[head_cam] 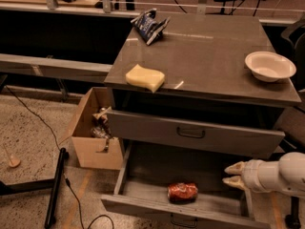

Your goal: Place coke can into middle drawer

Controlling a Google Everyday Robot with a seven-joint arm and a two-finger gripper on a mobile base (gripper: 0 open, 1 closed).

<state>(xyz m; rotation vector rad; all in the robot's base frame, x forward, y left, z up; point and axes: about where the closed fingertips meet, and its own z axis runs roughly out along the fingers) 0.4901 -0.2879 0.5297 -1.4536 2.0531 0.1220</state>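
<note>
The coke can, red with a silver end, lies on its side in the pulled-out middle drawer, near the drawer's front. My gripper is to the right of the can, over the drawer's right side, clear of the can. Its two pale fingers point left, stand apart and hold nothing. The white arm runs off the right edge of the view.
The top drawer sits just above the open one and juts out slightly. On the cabinet top are a yellow sponge, a blue chip bag and a white bowl. A cardboard box and a black pole are on the floor at left.
</note>
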